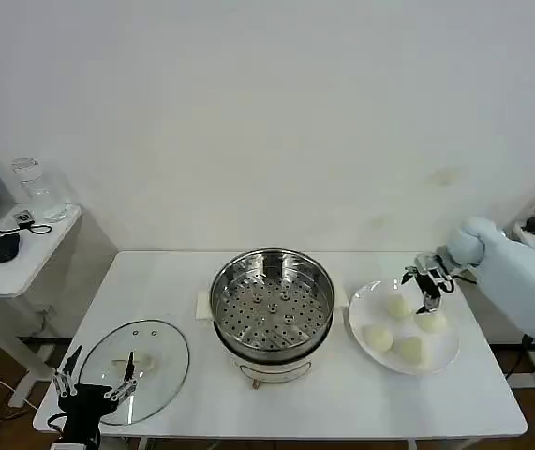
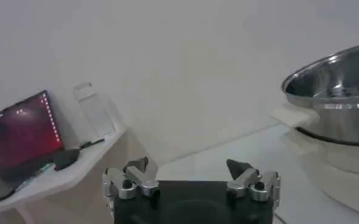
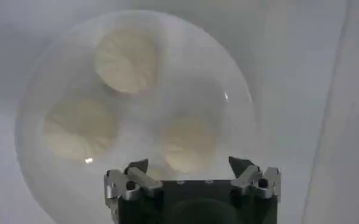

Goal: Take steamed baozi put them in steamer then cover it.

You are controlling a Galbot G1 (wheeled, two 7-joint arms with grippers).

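Four buns on the plate right of the steamer; right gripper above them, jaws spread; left gripper over the lid, jaws spread.

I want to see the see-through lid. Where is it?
In the head view, the cover lies flat on the white table, on the robot's left of the steamer, right by the left gripper.
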